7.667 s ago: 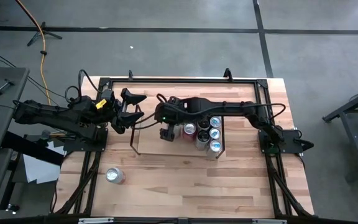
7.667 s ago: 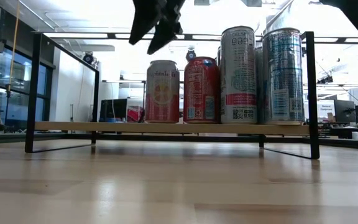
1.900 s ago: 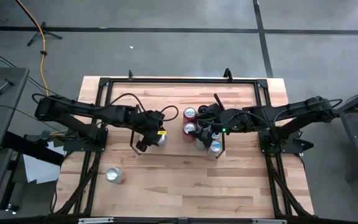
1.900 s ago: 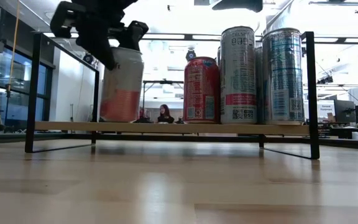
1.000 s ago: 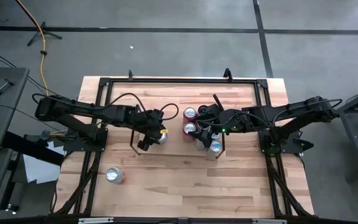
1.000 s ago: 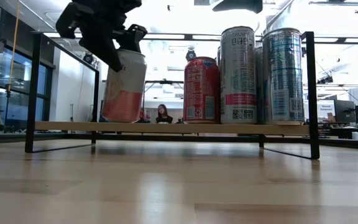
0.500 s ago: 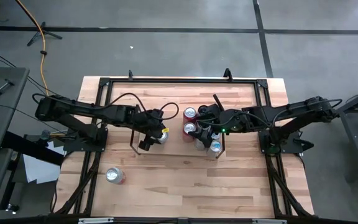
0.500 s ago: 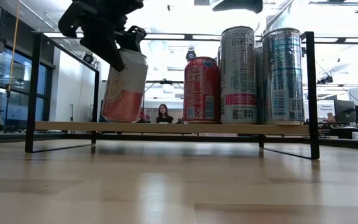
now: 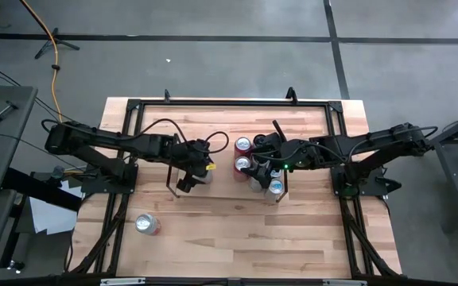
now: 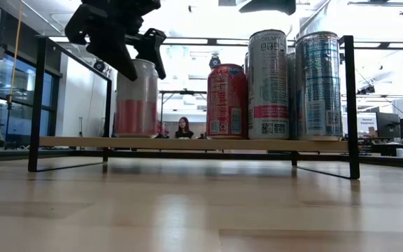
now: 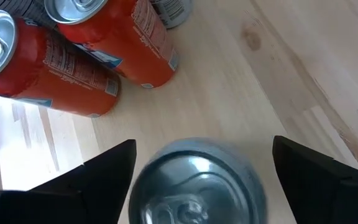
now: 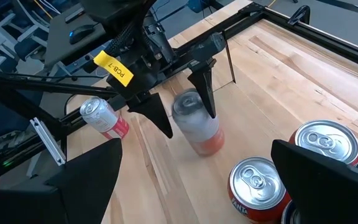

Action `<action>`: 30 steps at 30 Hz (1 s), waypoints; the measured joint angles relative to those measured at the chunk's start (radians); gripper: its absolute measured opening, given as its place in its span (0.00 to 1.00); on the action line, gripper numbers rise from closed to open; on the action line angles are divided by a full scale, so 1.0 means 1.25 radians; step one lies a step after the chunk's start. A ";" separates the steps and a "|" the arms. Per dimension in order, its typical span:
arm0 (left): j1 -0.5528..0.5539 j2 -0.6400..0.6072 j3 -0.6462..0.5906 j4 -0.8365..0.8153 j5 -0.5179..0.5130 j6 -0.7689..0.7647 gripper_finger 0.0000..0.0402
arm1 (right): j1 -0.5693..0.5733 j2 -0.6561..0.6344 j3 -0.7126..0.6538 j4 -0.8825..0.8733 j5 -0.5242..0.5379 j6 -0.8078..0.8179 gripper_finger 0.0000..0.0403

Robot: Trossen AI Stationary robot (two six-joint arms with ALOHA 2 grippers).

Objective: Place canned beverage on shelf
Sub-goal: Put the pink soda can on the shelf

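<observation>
A pink-and-silver canned beverage (image 10: 136,98) stands upright on its base on the left part of the shelf (image 10: 187,143), a low light-wood board with black wire ends. My left gripper (image 10: 142,66) is open, with one finger on each side of the can's top (image 11: 197,180). A narrow gap shows at both fingers in the left wrist view. From above, the can (image 9: 203,173) shows just past the left gripper (image 9: 191,179). My right gripper (image 9: 262,152) hangs open above the group of cans on the right end of the shelf.
Two red cans (image 9: 243,145) (image 9: 243,164) and tall silver-blue cans (image 9: 275,171) fill the shelf's right part. A loose can (image 9: 145,225) stands on the tabletop near the left front. Bare board (image 9: 221,189) lies between the placed can and the red ones. A person (image 10: 185,128) sits in the room beyond.
My left gripper has opened without moving away. The pink-and-silver can, which was leaning with its top toward the red cans, has settled upright on the shelf.
</observation>
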 joint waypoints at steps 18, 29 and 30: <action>-0.001 -0.010 0.185 -0.004 -0.087 -0.097 0.90 | 0.000 0.000 0.000 -0.002 0.000 -0.007 0.99; 0.000 -0.008 0.239 -0.218 -0.174 -0.420 0.90 | 0.000 0.000 0.000 -0.007 0.000 -0.022 0.99; 0.000 -0.006 0.239 -0.232 -0.175 -0.472 0.90 | 0.000 0.000 0.000 -0.007 0.000 -0.022 0.99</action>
